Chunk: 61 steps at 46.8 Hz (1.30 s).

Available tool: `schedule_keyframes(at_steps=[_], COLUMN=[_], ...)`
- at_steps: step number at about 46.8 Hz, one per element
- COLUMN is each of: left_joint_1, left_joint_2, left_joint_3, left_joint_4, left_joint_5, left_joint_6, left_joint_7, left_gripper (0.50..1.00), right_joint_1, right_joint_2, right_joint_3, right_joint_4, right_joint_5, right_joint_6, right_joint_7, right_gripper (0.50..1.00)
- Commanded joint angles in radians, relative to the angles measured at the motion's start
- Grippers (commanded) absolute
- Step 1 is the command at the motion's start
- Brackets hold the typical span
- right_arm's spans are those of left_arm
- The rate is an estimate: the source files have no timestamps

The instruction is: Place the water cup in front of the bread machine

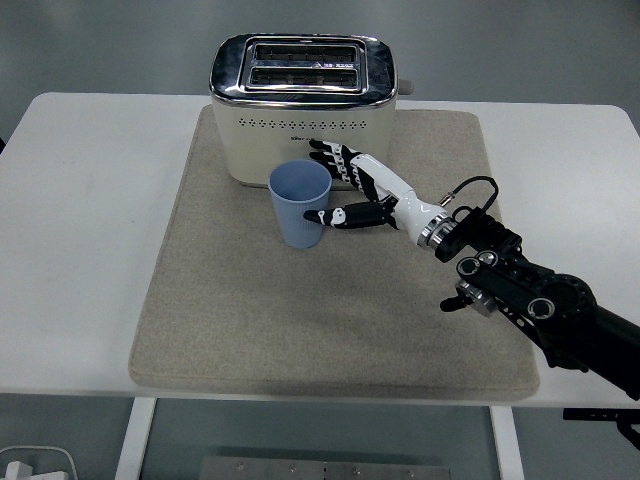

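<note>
A light blue water cup (299, 205) stands upright on the beige mat (250, 310), just in front of the cream and chrome bread machine (303, 105) and about at its middle. My right hand (350, 190) is at the cup's right side with its fingers spread. Its thumb tip lies close against the cup's right wall, and the other fingers (330, 156) fan out between the cup and the machine's front, not wrapped around the cup. The black right forearm (530, 300) comes in from the lower right. No left arm shows.
The mat covers the middle of the white table (80, 250). The bread machine's lever (408, 86) sticks out on its right side. Bare table lies left and right of the mat.
</note>
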<state>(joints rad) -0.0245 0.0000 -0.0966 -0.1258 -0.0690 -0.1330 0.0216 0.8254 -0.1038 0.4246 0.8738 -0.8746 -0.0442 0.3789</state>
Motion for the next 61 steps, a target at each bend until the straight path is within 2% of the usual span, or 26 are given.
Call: schedule_keyframes(at_steps=[1, 10, 16, 23, 32, 39, 46, 61], left_joint_1=[0.000, 0.000, 0.000, 0.000, 0.000, 0.000, 0.000, 0.000], left_joint_2=[0.000, 0.000, 0.000, 0.000, 0.000, 0.000, 0.000, 0.000], left_joint_3=[0.000, 0.000, 0.000, 0.000, 0.000, 0.000, 0.000, 0.000], left_joint_4=[0.000, 0.000, 0.000, 0.000, 0.000, 0.000, 0.000, 0.000], left_joint_5=[0.000, 0.000, 0.000, 0.000, 0.000, 0.000, 0.000, 0.000], left_joint_6=[0.000, 0.000, 0.000, 0.001, 0.000, 0.000, 0.000, 0.001], left_joint_7=[0.000, 0.000, 0.000, 0.000, 0.000, 0.000, 0.000, 0.000], left_gripper=[0.999, 0.999, 0.999, 0.999, 0.999, 0.999, 0.999, 0.999], right_joint_1=[-0.003, -0.022, -0.028, -0.034, -0.078, -0.106, -0.107, -0.127], right_joint_2=[-0.039, -0.157, -0.240, -0.332, -0.424, -0.456, -0.459, -0.445], right_joint_3=[0.002, 0.003, 0.003, 0.023, 0.117, 0.171, 0.171, 0.171], right_joint_4=[0.033, 0.132, 0.151, 0.148, 0.126, 0.091, 0.037, 0.034], right_joint_5=[0.002, 0.005, 0.042, 0.103, 0.166, 0.210, 0.328, 0.445], right_joint_6=[0.000, 0.000, 0.006, 0.050, 0.109, 0.125, 0.135, 0.145], right_joint_7=[0.000, 0.000, 0.009, 0.041, 0.044, 0.043, 0.035, 0.015], right_gripper=[0.956, 0.956, 0.956, 0.956, 0.956, 0.956, 0.956, 0.956])
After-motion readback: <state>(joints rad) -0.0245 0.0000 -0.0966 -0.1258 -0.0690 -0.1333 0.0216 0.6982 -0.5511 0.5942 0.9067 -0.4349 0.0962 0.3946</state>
